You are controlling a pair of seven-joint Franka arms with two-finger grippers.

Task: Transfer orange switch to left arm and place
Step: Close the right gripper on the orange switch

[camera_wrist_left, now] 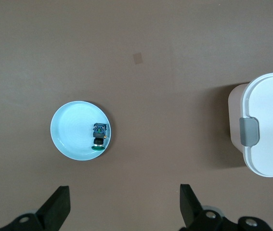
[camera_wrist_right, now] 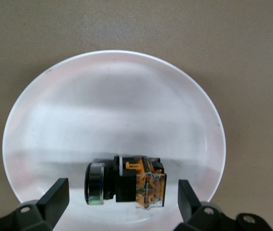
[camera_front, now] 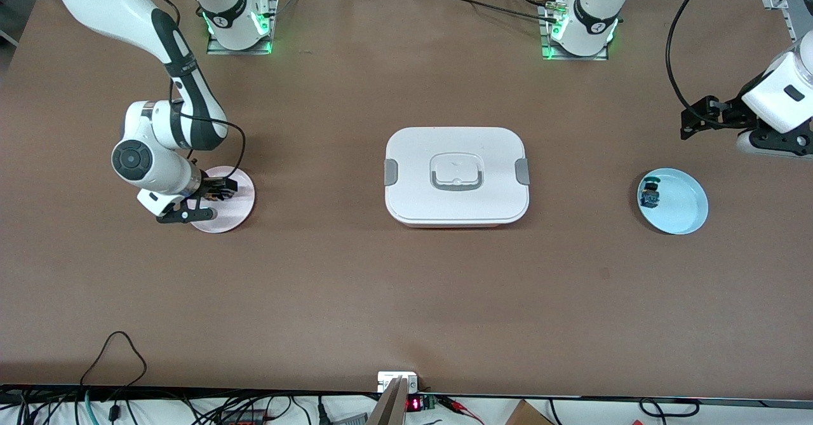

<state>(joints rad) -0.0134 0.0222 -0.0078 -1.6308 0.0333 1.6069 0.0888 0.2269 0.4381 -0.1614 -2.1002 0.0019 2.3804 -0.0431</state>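
right jaws wide open, straddling orange switch, untouched

Orange switch on its side in pink plate; white box shut, mid-table.

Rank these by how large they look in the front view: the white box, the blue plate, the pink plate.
1. White box, clearly largest.
2. Blue plate and pink plate look alike; the right gripper covers part of the pink one, so no ranking.

Broad brown table; cables along edge
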